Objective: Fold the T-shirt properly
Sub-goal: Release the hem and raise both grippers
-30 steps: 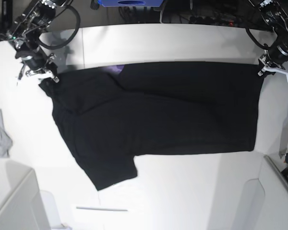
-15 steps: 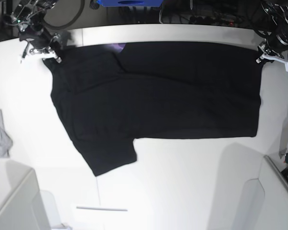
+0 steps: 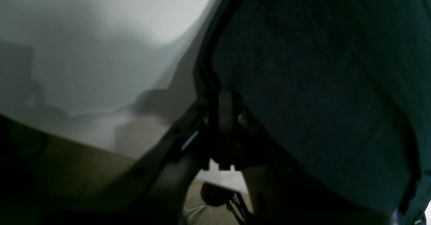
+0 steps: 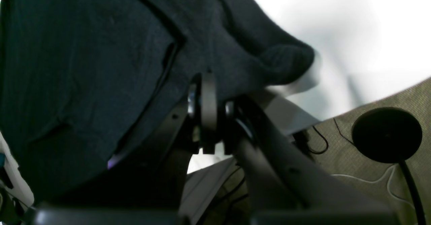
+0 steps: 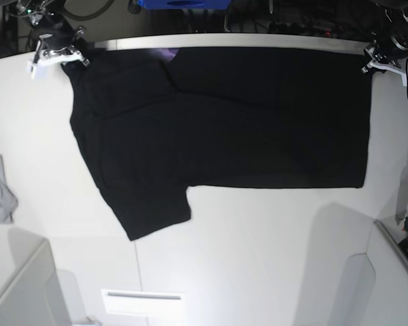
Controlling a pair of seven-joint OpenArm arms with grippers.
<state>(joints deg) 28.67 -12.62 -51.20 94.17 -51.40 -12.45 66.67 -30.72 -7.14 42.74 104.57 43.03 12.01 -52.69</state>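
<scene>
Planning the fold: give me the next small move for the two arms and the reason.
Probably set the cloth down and release: the left gripper and right gripper are both shut on the T-shirt, its far edge held stretched above the table.

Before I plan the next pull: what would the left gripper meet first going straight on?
The T-shirt itself, already pinched in the left gripper; beyond it, probably white table. Depth is unclear.

Both grippers have carried the T-shirt [image 5: 224, 122] toward 12 o'clock, its top edge now reaching the table's [image 5: 258, 272] far rim. The left gripper [image 5: 375, 66] and right gripper [image 5: 71, 56] moved likewise, and the sleeve slid along the table with them.
</scene>
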